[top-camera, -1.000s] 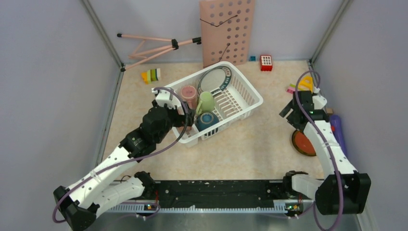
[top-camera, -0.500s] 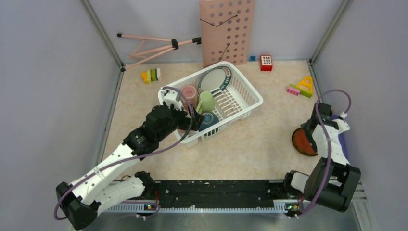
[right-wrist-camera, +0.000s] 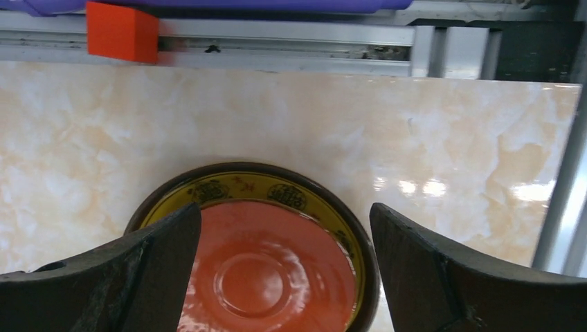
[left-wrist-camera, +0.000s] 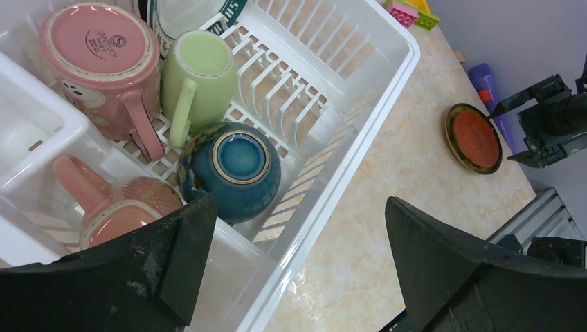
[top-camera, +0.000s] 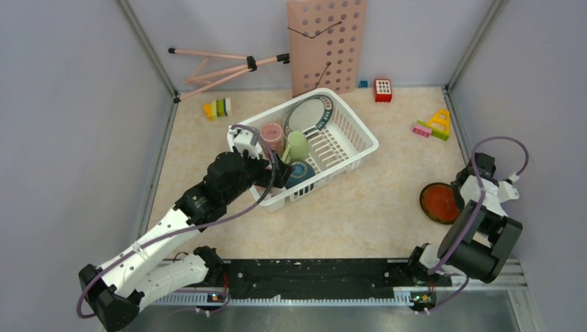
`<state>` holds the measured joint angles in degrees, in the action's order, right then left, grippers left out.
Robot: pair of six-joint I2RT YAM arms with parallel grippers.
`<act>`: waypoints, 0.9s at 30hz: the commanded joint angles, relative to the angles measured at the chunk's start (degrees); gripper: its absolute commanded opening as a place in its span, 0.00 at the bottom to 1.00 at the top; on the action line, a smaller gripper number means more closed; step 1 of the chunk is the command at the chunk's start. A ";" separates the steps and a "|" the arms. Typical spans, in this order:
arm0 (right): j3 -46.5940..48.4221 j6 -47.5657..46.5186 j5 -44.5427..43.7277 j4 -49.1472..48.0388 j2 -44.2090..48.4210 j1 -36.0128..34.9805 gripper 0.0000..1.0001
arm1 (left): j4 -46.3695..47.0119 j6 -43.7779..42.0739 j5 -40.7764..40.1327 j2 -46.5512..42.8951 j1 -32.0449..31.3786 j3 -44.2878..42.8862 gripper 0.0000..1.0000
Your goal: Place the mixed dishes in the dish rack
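- Lying folded at the far left corner, a thin pink metal tripod (top-camera: 221,63) is resting on the beige marbled table (top-camera: 387,207), with a striped stack of toy blocks (top-camera: 219,108) sitting just in front of it.
- The left gripper (left-wrist-camera: 299,214) is hovering over the near corner of the large white slotted plastic dish rack (top-camera: 336,171), its black fingers spread wide and pinching nothing.
- Inside the rack, a pink ceramic cup (left-wrist-camera: 97,48) is standing upside down and a second pink cup (left-wrist-camera: 118,207) is lying in the side compartment. A light green mug (left-wrist-camera: 201,69) and an upturned blue glazed bowl (left-wrist-camera: 239,164) are sitting beside the dividers, and a teal-rimmed pale plate (top-camera: 309,114) is leaning at the far end.
- A pink perforated board (top-camera: 327,45) is leaning on the back wall behind the rack, with a red block (top-camera: 383,89) and yellow-and-pink blocks (top-camera: 435,124) lying further right.
- The small orange plate with a yellow band (right-wrist-camera: 266,277) is lying flat on the table, well apart from the rack.
- The right gripper (right-wrist-camera: 284,214) is hanging over that plate with its fingers spread and gripping nothing, while an orange cube (right-wrist-camera: 123,31) and a purple cylinder (right-wrist-camera: 208,4) are lying beyond it.
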<state>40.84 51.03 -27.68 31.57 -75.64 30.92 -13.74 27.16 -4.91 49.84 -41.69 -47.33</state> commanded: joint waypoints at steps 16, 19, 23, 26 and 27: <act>-8.97 0.29 19.19 -8.17 0.48 -6.96 0.84 | 3.37 -0.12 -2.64 -0.47 0.08 -0.11 0.97; -10.12 0.75 23.80 -7.89 0.99 -9.66 0.83 | 4.15 -0.02 -2.61 0.59 0.12 0.03 0.97; -11.10 2.03 26.95 -7.59 2.12 -15.22 0.81 | 5.20 0.79 -2.08 1.86 0.11 0.48 0.97; -11.51 3.95 27.50 -7.31 3.45 -21.33 0.80 | 6.14 1.44 -1.86 1.92 0.12 1.16 0.97; -11.48 4.57 28.96 -7.12 3.70 -23.69 0.78 | 6.29 1.55 -1.86 1.93 0.10 1.32 0.97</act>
<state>32.62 51.46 -7.70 19.22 -71.48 14.17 -11.77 27.62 -6.87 51.79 -41.69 -46.85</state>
